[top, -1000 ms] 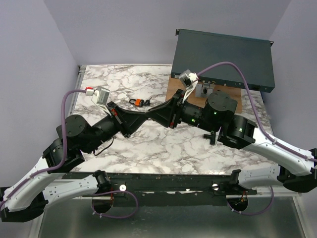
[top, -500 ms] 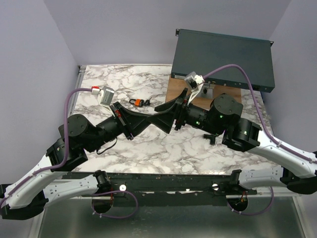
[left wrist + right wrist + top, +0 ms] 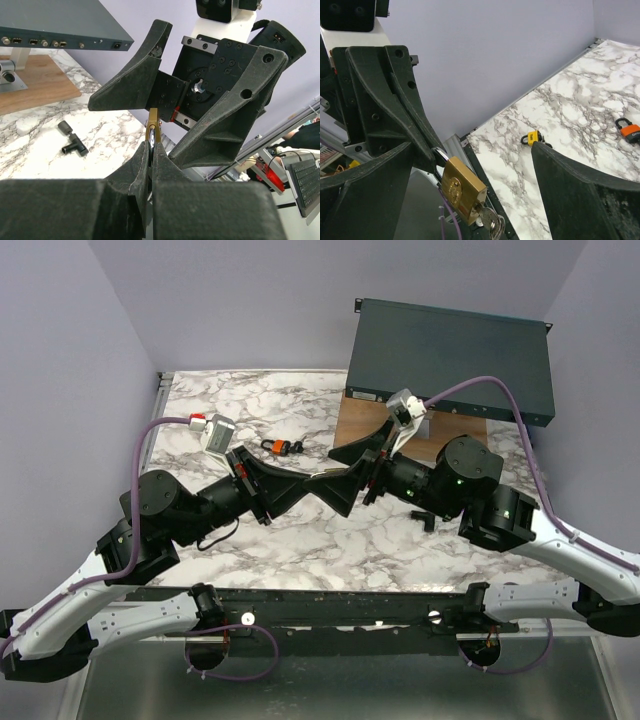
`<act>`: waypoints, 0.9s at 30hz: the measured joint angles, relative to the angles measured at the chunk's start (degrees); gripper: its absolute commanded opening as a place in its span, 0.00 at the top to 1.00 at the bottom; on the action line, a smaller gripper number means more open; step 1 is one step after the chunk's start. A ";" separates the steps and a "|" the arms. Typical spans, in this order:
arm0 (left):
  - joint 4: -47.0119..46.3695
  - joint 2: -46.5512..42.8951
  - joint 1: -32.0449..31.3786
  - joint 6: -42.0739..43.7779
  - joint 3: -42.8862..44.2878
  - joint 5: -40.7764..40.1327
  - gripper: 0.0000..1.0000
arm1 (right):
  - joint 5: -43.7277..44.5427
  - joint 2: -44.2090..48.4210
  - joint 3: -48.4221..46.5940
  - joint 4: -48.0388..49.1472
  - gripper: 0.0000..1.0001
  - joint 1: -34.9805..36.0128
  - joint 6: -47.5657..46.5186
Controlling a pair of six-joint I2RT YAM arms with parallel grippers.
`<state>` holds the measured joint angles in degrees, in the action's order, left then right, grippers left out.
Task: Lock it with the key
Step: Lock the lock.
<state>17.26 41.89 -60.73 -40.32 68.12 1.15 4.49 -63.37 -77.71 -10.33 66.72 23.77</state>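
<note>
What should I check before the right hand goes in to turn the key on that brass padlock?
1. Left hand shut on the brass padlock: ok, its fingers pinch the top end.
2. Key seated in the padlock: ok, it sticks out of the bottom end; how deep, cannot tell.
3. Right hand open: ok, jaws stand wide and hold nothing.
4. Padlock between the right hand's fingers: ok in both wrist views.
5. Shackle pressed closed: cannot tell, the left hand's fingers mostly hide it.
</note>
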 measured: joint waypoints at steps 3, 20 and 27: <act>-0.02 0.00 -0.04 -0.02 0.00 0.00 1.00 | 0.46 0.83 0.61 -0.02 0.00 0.00 -0.79; -0.26 0.66 0.04 0.74 0.87 0.28 1.00 | 2.69 5.07 2.73 -2.89 0.00 -0.09 -4.50; -1.09 0.72 4.63 0.92 0.87 4.66 1.00 | 3.17 6.40 3.76 -4.55 0.00 -0.20 -6.58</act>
<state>16.16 42.61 -56.10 -39.40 68.99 5.80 7.66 -56.97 -73.95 -14.87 66.52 17.19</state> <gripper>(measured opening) 0.009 0.998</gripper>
